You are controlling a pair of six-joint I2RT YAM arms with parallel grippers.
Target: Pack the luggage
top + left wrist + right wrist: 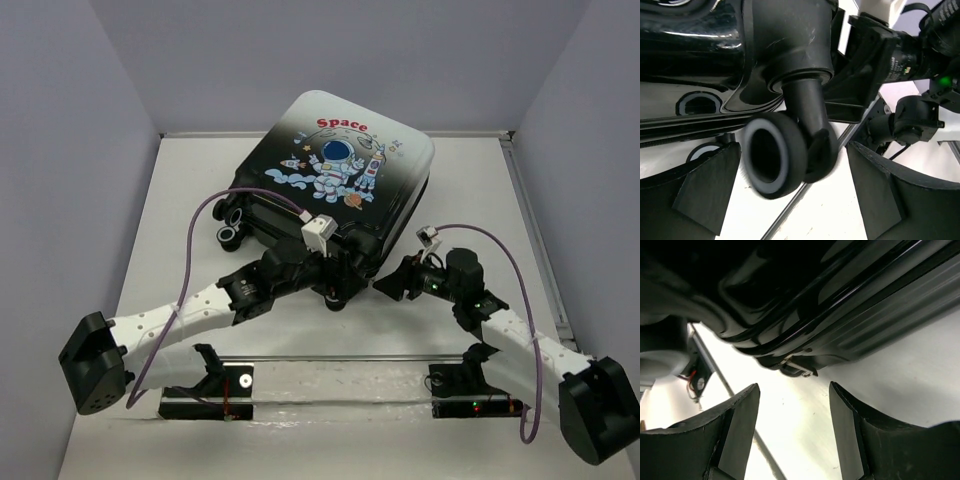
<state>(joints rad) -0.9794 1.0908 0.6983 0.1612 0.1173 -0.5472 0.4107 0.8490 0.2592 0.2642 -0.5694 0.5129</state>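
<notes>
The luggage [345,160] lay closed, print side up, toward 12 o'clock on the table [200,190]. The left gripper [795,165] stood released, its fingers either side of the castor wheel [775,160] at the case's 6 o'clock corner. The right gripper [795,405], likewise released, faced what looked like a zip pull [799,369] near 5 o'clock.

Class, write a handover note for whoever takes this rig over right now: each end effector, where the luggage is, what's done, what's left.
Left end effector: open, lined up on a corner wheel.
Right end effector: open, empty, facing the zip pull.
Luggage: lying shut, print up, mid-table.
Done: lid down. Left: zip state unclear; check.
</notes>
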